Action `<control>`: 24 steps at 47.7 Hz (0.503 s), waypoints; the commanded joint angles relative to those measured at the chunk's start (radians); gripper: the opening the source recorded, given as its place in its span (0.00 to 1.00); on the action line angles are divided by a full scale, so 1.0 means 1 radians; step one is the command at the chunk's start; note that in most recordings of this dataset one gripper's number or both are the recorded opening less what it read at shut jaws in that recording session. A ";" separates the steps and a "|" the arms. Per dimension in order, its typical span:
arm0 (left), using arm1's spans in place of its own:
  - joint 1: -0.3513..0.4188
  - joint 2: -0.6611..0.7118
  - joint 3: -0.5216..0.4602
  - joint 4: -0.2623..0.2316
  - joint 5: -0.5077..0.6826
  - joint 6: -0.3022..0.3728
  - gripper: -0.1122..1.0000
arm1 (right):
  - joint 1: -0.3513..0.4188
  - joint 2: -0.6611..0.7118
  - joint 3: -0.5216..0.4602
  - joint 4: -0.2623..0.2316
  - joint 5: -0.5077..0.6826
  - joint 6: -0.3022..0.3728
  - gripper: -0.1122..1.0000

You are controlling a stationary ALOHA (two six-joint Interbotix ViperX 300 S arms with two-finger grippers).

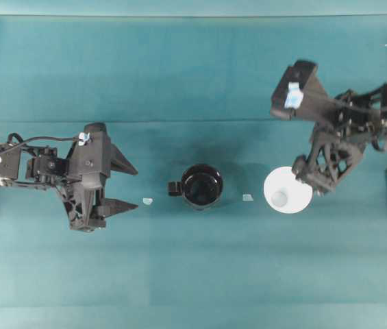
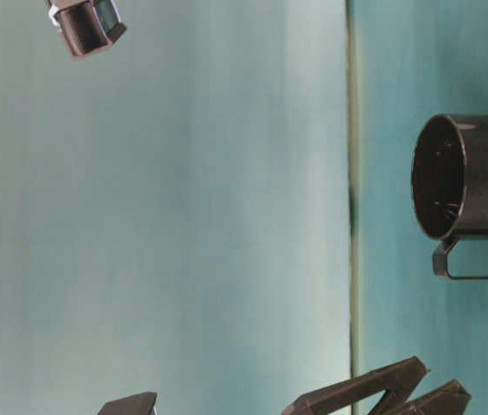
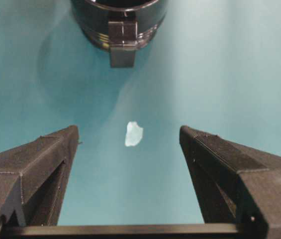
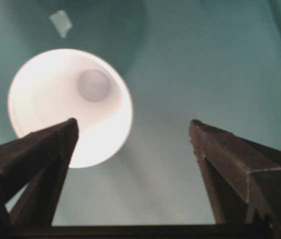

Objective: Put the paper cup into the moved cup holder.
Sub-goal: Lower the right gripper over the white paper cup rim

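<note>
Hovering above the teal table (image 1: 193, 288), my right gripper (image 1: 301, 179) has its jaws spread wide apart and holds nothing. From overhead its fingers overlap the right edge of the paper cup (image 1: 283, 192), which stands upright on the cloth, mouth up, a white disc with a greyish circle at its bottom. Through my right wrist camera the paper cup (image 4: 65, 99) sits off toward my left finger (image 4: 36, 164), whose tip covers its lower rim, while the other finger (image 4: 234, 169) stands well apart over bare cloth. Whether the finger actually touches the cup I cannot tell.

My left gripper (image 1: 123, 186) is also wide open and empty, pointing toward the cup holder (image 1: 201, 186). That glossy black holder stands in the middle of the table, between my two grippers, its tab (image 1: 174, 188) facing my left side. The cup is beside the holder, not in it.

Two small pale scraps lie on the cloth: one (image 1: 148, 201) between my left gripper and the holder, another (image 1: 247, 197) between the holder and the cup. My left wrist view shows the first scrap (image 3: 133, 134) lying between my open fingers, with the holder (image 3: 105, 25) ahead.
</note>
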 commanded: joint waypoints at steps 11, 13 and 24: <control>-0.002 -0.009 -0.011 0.003 -0.003 0.000 0.85 | -0.021 -0.005 -0.020 0.087 -0.002 0.009 0.97; 0.000 -0.009 -0.011 0.003 -0.005 0.002 0.85 | -0.021 -0.005 -0.018 0.095 -0.002 0.011 0.97; 0.000 -0.008 -0.012 0.003 -0.005 0.002 0.85 | -0.021 0.038 -0.006 0.106 -0.018 0.023 0.97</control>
